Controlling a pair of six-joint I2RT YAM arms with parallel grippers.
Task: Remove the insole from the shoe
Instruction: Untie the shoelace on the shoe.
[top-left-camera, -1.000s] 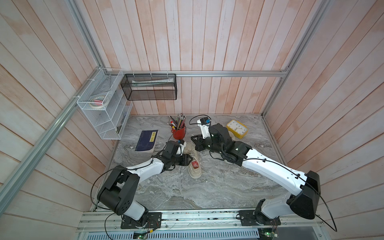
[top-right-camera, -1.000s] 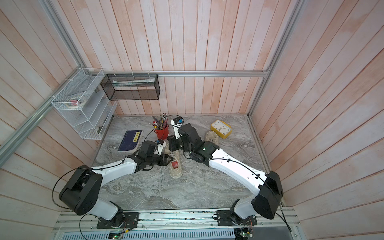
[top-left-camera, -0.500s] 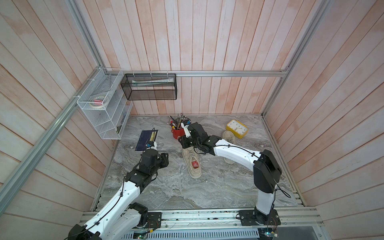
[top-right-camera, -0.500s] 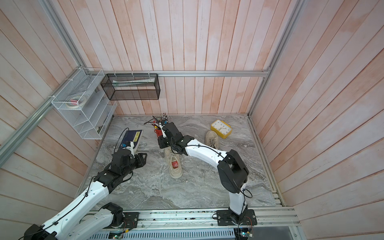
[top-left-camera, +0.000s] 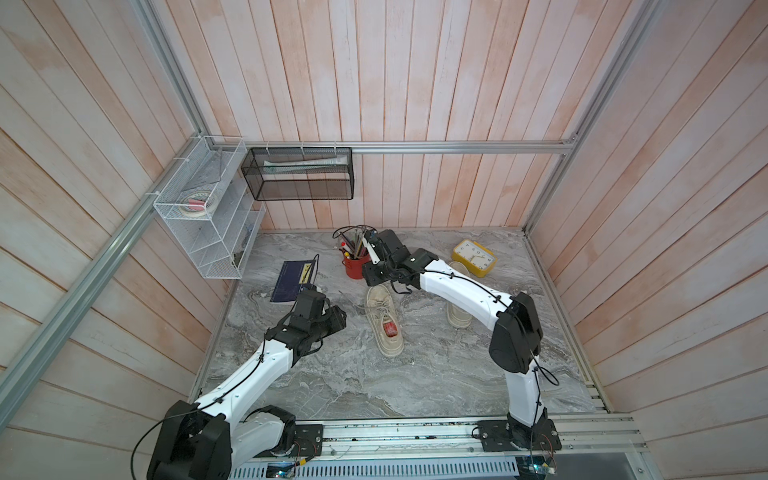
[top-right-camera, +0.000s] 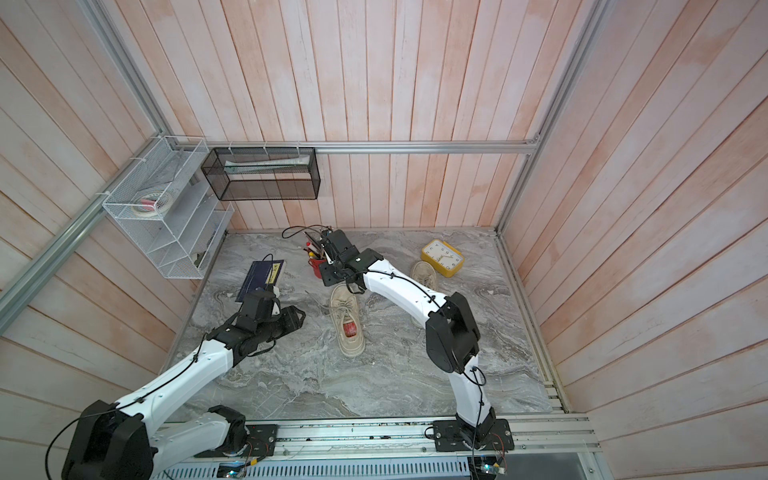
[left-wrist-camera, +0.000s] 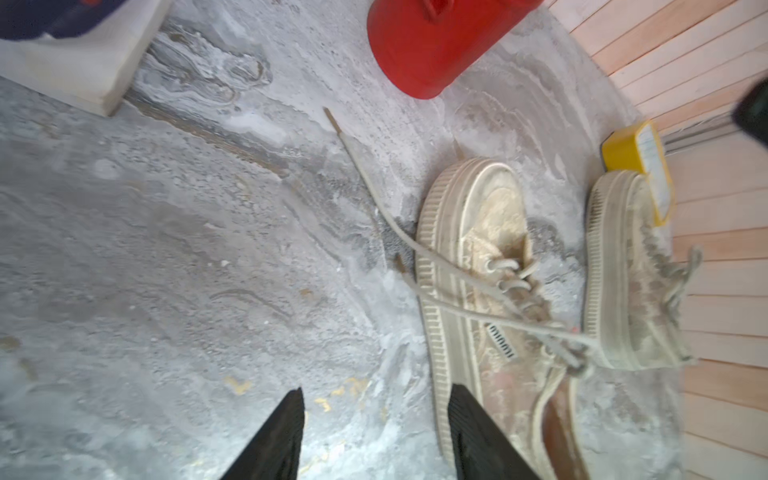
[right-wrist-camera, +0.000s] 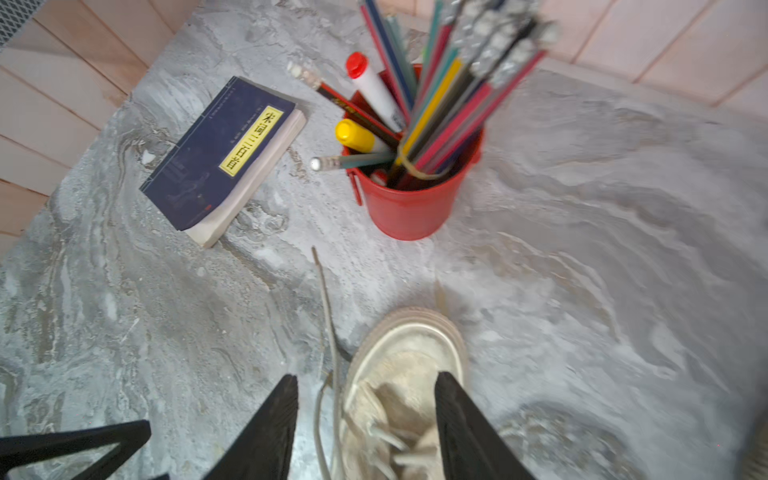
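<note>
A beige lace-up shoe (top-left-camera: 384, 320) (top-right-camera: 348, 322) lies mid-table, toe toward the back wall, laces loose. The reddish insole (top-left-camera: 390, 329) (top-right-camera: 351, 329) shows in its opening, and as a brown strip (left-wrist-camera: 557, 419) in the left wrist view. My left gripper (top-left-camera: 338, 318) (left-wrist-camera: 376, 392) is open just left of the shoe (left-wrist-camera: 469, 266), with only bare table between its fingers. My right gripper (top-left-camera: 375, 275) (right-wrist-camera: 368, 379) is open above the toe (right-wrist-camera: 409, 349), gripping nothing.
A second beige shoe (top-left-camera: 457, 309) (left-wrist-camera: 623, 270) lies to the right, partly under my right arm. Behind the shoe stand a red pencil cup (top-left-camera: 357, 266) (right-wrist-camera: 411, 208), a blue book (top-left-camera: 293, 280) (right-wrist-camera: 224, 153) and a yellow clock (top-left-camera: 474, 257). Wire baskets (top-left-camera: 208, 216) hang on the left wall.
My left gripper has drawn back from the shoe's side to the left. The right gripper has come down to stand over the toe and has opened. The shoe stays put.
</note>
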